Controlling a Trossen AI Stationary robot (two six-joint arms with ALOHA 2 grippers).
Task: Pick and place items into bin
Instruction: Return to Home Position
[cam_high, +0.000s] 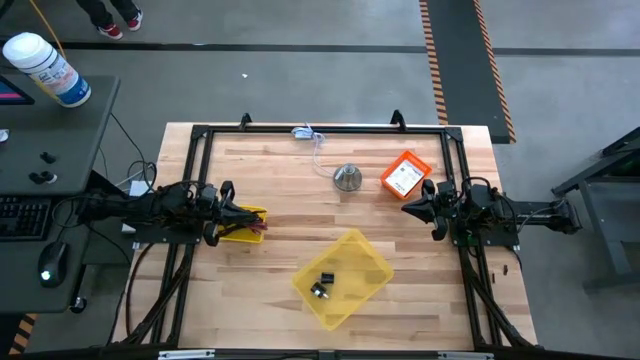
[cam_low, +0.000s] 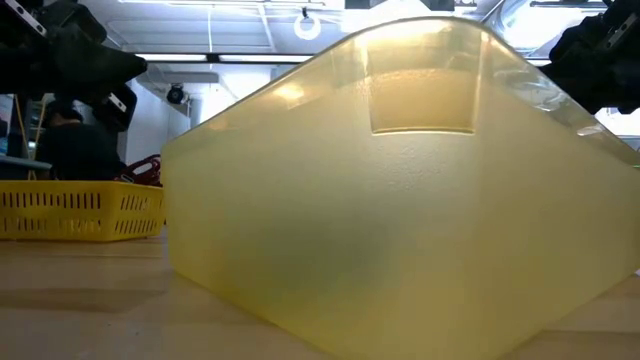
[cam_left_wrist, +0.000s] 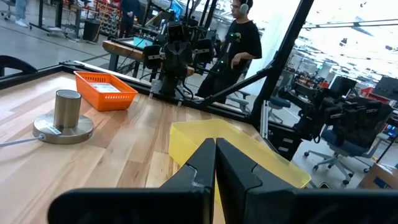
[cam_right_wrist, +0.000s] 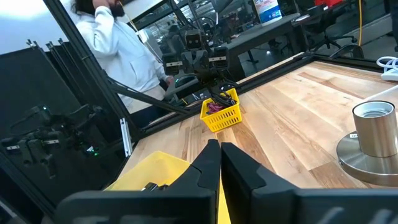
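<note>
The yellow bin (cam_high: 342, 277) sits on the table's near middle, with small black items (cam_high: 322, 283) lying inside it. It fills the low view (cam_low: 400, 170). My left gripper (cam_high: 228, 205) is shut and empty, raised beside a small yellow basket (cam_high: 243, 225) that holds purple stick-like pieces (cam_right_wrist: 216, 106). My right gripper (cam_high: 418, 200) is also shut and empty, raised next to an orange basket (cam_high: 405, 175) with a white printed card (cam_high: 402, 179) in it. In the wrist views, the left fingers (cam_left_wrist: 216, 158) and the right fingers (cam_right_wrist: 219, 158) both point toward the bin.
A silver metal cylinder on a flat round base stands at the table's far middle. A white cable (cam_high: 308, 134) lies at the far edge. A black frame (cam_high: 320, 128) borders the table. People stand in the room beyond (cam_left_wrist: 239, 37) (cam_right_wrist: 124, 50). Bare wood lies between the baskets and the bin.
</note>
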